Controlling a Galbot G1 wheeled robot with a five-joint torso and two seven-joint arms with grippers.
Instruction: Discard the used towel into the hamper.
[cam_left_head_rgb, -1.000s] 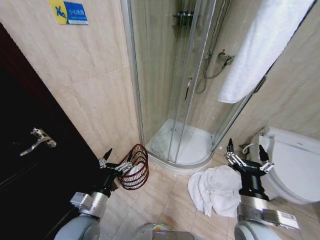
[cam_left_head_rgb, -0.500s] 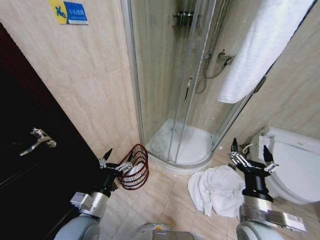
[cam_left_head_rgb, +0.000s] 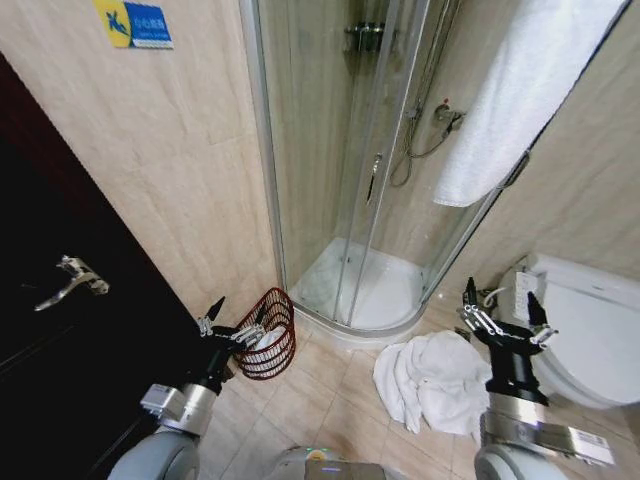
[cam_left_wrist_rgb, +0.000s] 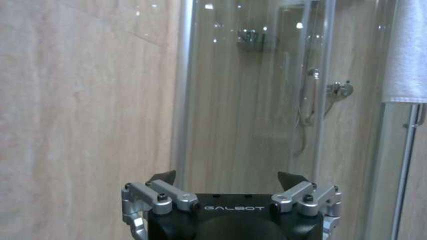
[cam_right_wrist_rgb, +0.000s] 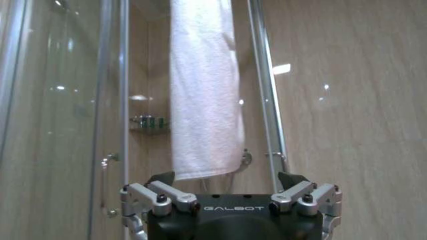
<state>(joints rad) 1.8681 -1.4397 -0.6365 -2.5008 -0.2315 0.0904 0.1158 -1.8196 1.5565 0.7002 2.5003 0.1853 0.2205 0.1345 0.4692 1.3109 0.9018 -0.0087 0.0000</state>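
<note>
I see the curved glass shower enclosure (cam_left_head_rgb: 360, 200) ahead. The crumpled white used towel (cam_left_head_rgb: 430, 385) lies on the tiled floor, just below my right tool (cam_left_head_rgb: 497, 303), spread wide and empty. My left tool (cam_left_head_rgb: 230, 320), also wide, hovers beside the dark reddish-brown wire hamper (cam_left_head_rgb: 272, 335).
</note>
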